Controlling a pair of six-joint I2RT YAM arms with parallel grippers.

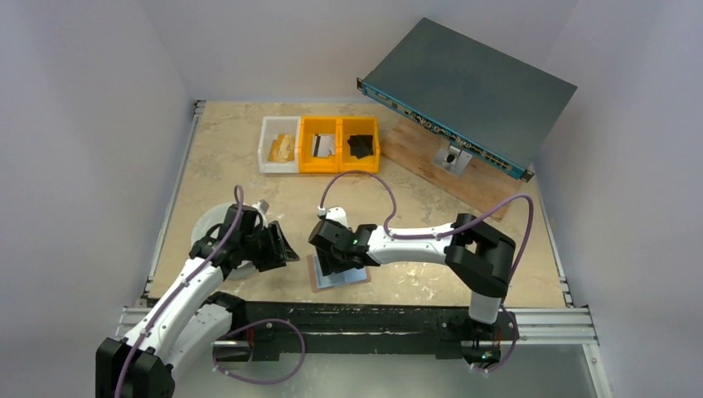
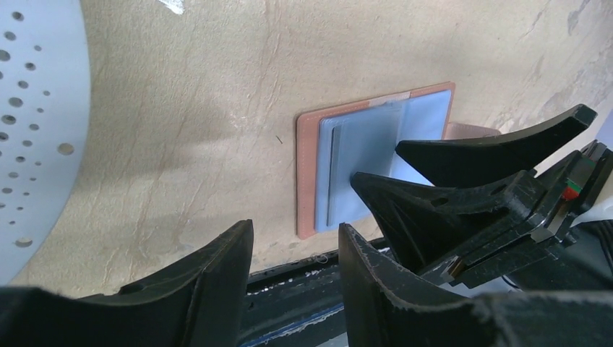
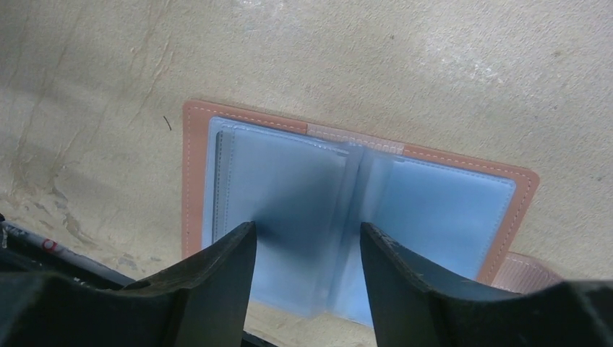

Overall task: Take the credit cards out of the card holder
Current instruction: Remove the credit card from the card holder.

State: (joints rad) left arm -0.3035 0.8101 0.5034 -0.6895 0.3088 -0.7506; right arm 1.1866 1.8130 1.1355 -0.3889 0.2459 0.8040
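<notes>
**Right gripper (image 3: 307, 231) set over the open card holder (image 3: 434, 210)**

Lies flat just behind the black rail (image 1: 373, 319), pale blue faces up, long axis along the rail, spine across it, snap tab (image 3: 528, 271) poking out at one end. Seems to keep the credit cards (image 3: 267, 181) inside its clear sleeves; shows only a grey edge, so no telling how many. Right gripper: fingers apart, astride the centre fold, tips at or on the sleeves, clamped on nothing. Judged step: reaching for a first card. Calls next for catching a card's free edge, not the sleeve, then sliding it out along its pocket. Left gripper (image 2: 296, 231): farther along the rail, fingers spread, empty; perhaps useful for pinning the leather down.
</notes>
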